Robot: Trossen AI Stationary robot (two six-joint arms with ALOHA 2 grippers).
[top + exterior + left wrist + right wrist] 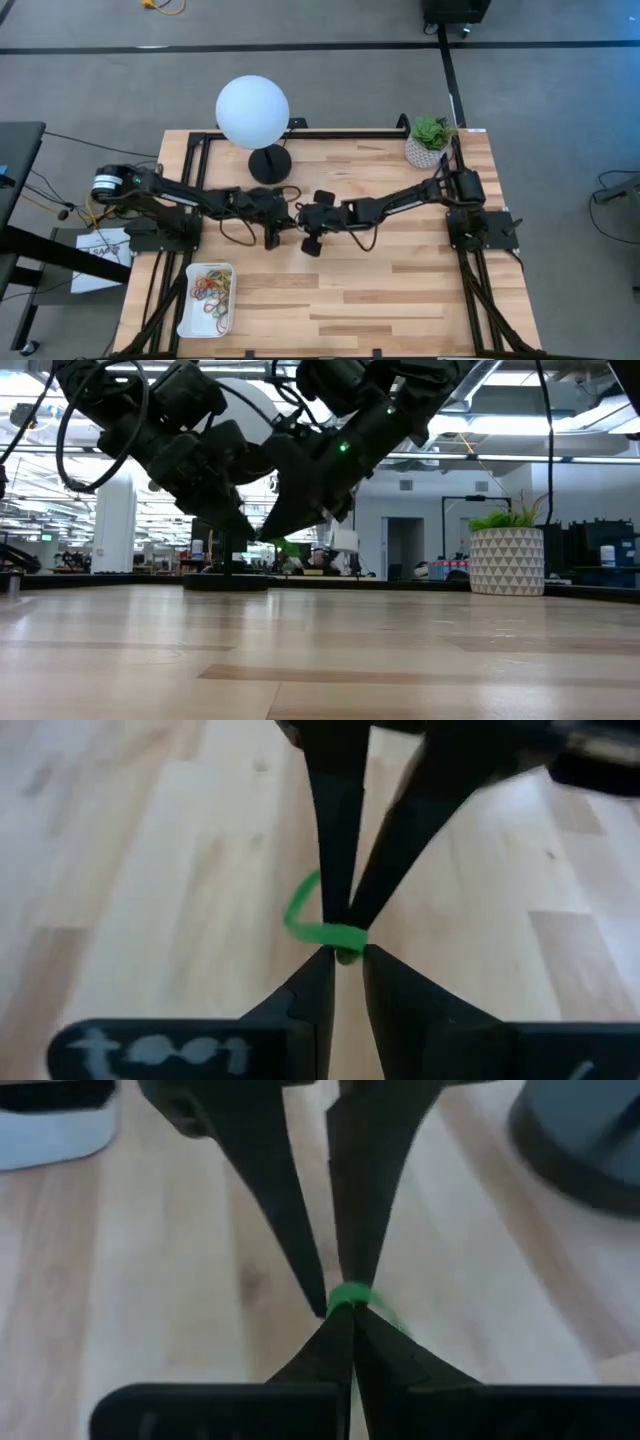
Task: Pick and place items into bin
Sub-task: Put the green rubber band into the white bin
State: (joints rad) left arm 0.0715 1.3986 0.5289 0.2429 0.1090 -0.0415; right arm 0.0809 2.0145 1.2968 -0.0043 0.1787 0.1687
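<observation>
- The items are thin rubber bands, and a heap of them, red, yellow, green and orange as far as can be told, is seen lying inside the bin, the white shallow tray at the near left of the table.
- The bin is the only container in use; the bands are spread across its floor, and their number cannot be counted from the high view.
- No loose bands are made out on the bare wood around the bin or on the near half of the table, so most of the task is judged to be done.
- One green rubber band is held up over the middle of the table, pinched between both grippers where their tips meet, well apart from the bin.
- The left gripper is seen with its fingers drawn nearly together, clamped on the green band.
- The right gripper is seen with its fingers pressed together on the same band.
- What is left, by judgement, is for this band to be passed to one arm, carried to the bin and let go there.
- Farther back, a white globe lamp on a dark base and a potted plant stand near the far edge; neither is touched.
</observation>
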